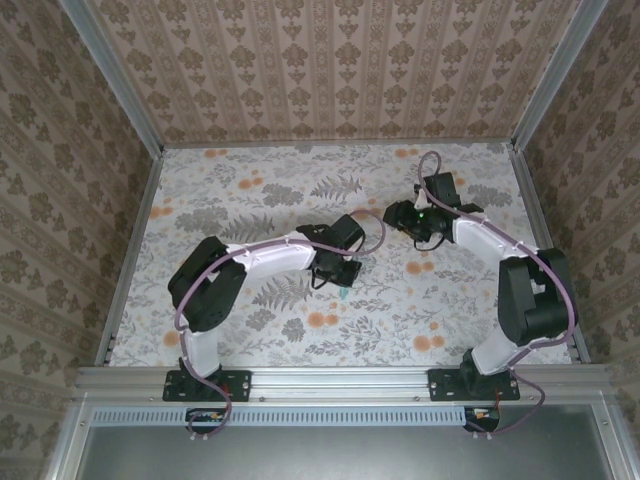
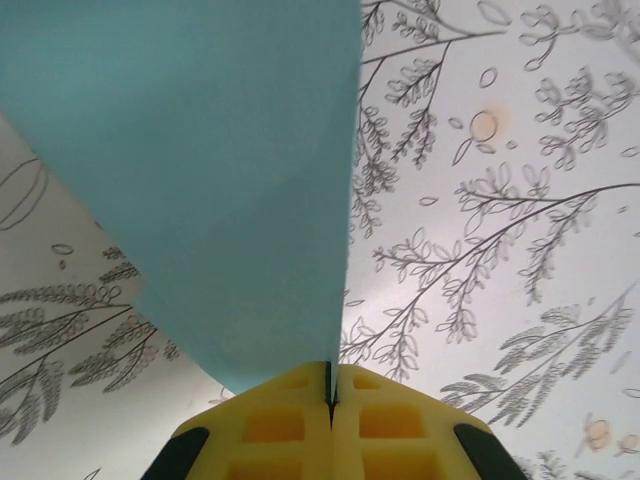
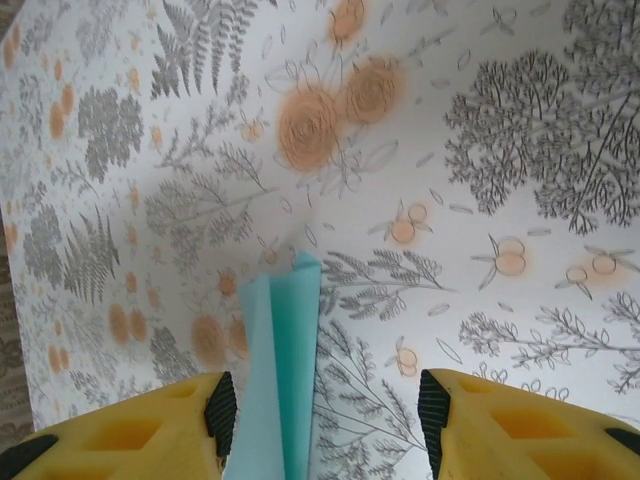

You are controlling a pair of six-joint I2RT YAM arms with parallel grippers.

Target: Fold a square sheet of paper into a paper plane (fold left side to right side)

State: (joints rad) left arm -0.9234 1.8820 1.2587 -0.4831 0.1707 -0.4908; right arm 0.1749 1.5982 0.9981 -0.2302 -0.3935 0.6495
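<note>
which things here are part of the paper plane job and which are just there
Job: folded turquoise paper; left hand, shut on it; right hand, open and clear of it.
Just there: floral table cover; patterned walls; metal frame.

We mark the flower-print table top (image 1: pixel 230 190) bare at left and far side: free passage; patterned wallpaper walls (image 1: pixel 330 60) box three sides; white left arm (image 1: pixel 265 258) and white right arm (image 1: pixel 490 240) crowd mid-table; folded light-turquoise paper sheet (image 3: pixel 280 390) stands between the shut fingers of the left gripper; right gripper's gap free.
</note>
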